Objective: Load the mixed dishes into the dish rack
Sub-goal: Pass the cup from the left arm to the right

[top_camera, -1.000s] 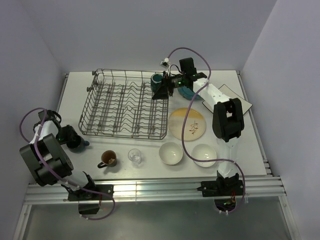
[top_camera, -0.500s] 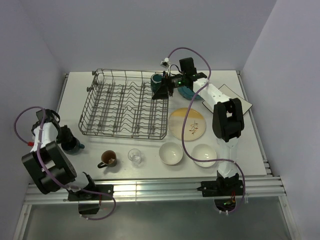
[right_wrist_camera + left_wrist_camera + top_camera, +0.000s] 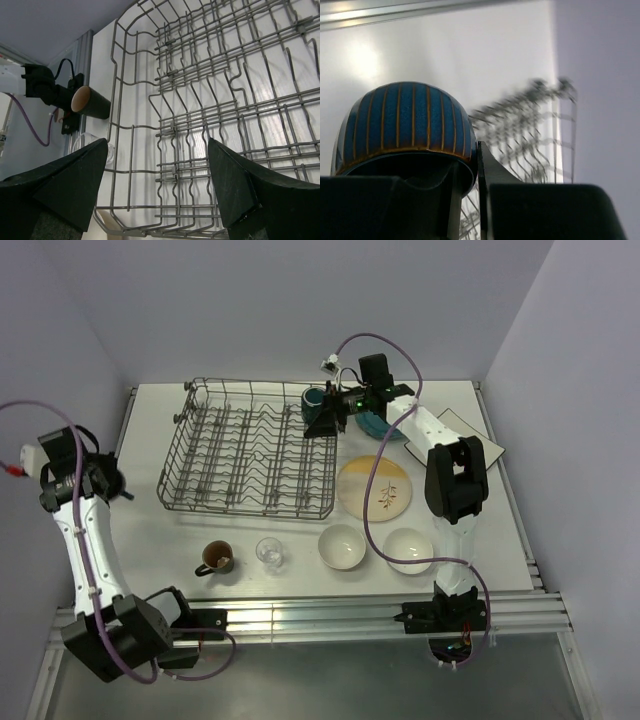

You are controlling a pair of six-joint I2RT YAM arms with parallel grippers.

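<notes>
Left jaws: pinching the rim wall of the blue mug with orange stripes (image 3: 402, 120); the wall sits between the two fingers (image 3: 385, 210). From the left wrist view this mug (image 3: 92, 102) has its mouth turned toward the jaws. It is off the rack's left end, near the left wall.

Right jaws: spread wide, gripping nothing, fingers (image 3: 235, 190) poised over the rack's far right corner. Below them are rack wires (image 3: 200, 125) and upright tines.

Teal cup (image 3: 314, 398): just beside the right jaws at that same corner. Cannot tell whether it stands inside the rack or just past it.

Teal scalloped plate (image 3: 378, 426): on the bench (image 3: 150, 530) just right of the jaws, partly hidden by the arm.

White square plate (image 3: 482, 436): far right of the bench.

Yellow-cream plate with leaf sprig (image 3: 375, 488): flat on the bench, just beside the rack's right end.

Front row on the bench, left to right:
- brown mug (image 3: 215, 557), upright
- clear glass (image 3: 269, 552), upright
- white bowl (image 3: 341, 546), mouth up
- second white bowl (image 3: 408, 549), mouth up
</notes>
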